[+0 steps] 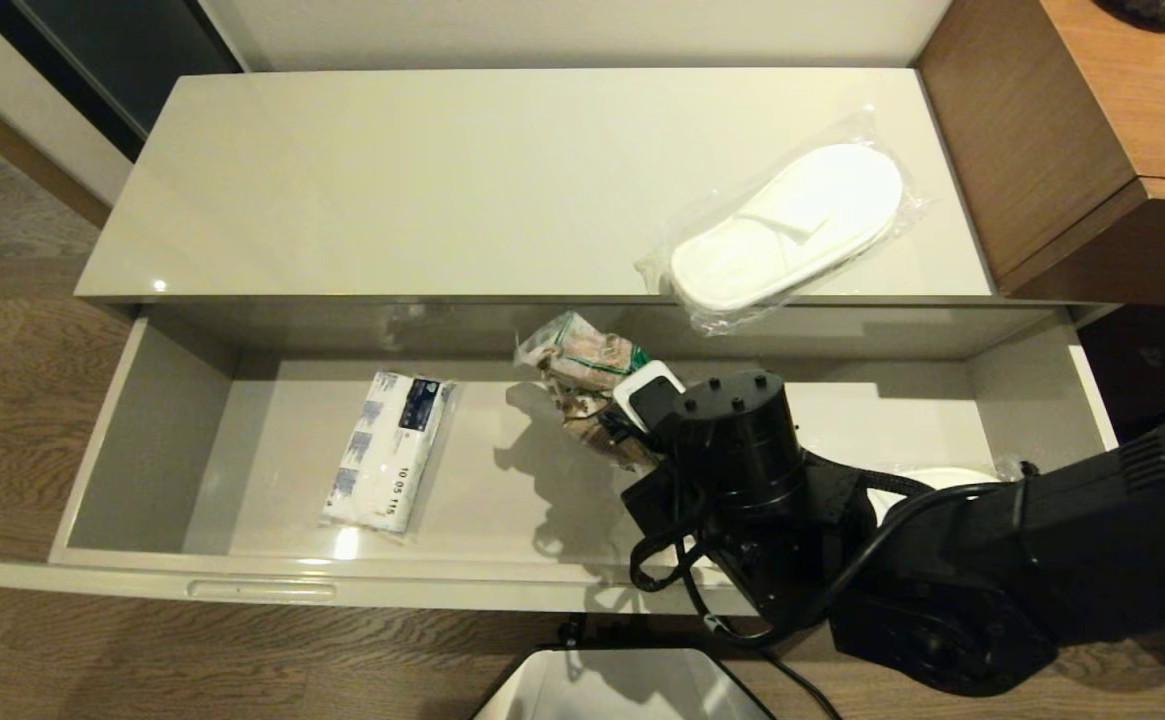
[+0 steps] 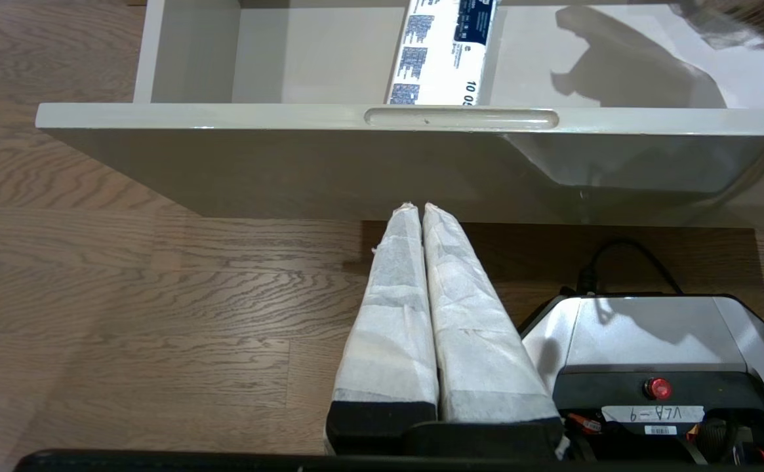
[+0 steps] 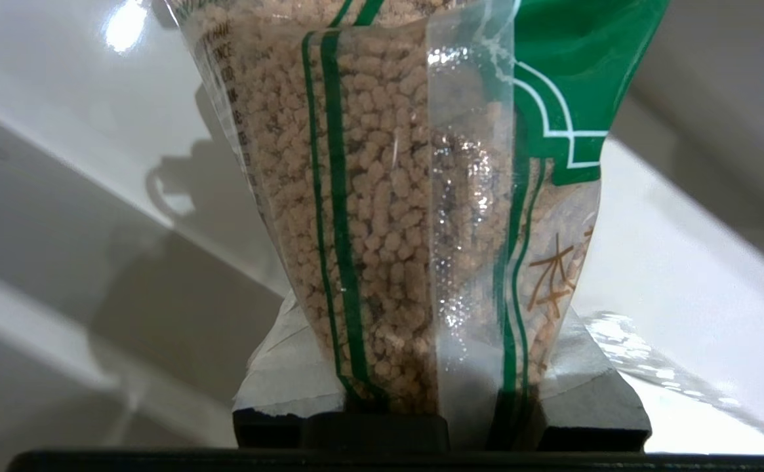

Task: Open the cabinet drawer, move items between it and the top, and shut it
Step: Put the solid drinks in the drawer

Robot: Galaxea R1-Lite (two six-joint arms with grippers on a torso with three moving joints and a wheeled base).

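The cabinet drawer [image 1: 272,590] stands pulled out wide below the glossy cream top [image 1: 442,180]. My right gripper [image 1: 632,405] reaches into the drawer's middle and is shut on the crinkly packet [image 1: 582,365] of brown granules with a green label, lifted off the drawer floor. Close up, the packet [image 3: 382,216] fills the space between the padded fingers [image 3: 277,380]. A bag of white slippers [image 1: 792,235] lies on the top at the right, overhanging the front edge. My left gripper [image 2: 419,208] is shut and empty, parked low in front of the drawer front [image 2: 290,118].
A white tissue pack [image 1: 387,450] with a dark blue label lies in the drawer's left half. Something white in plastic [image 1: 942,478] shows partly under my right arm. A brown wood desk [image 1: 1092,130] borders the cabinet on the right. The robot base [image 1: 622,690] sits below the drawer front.
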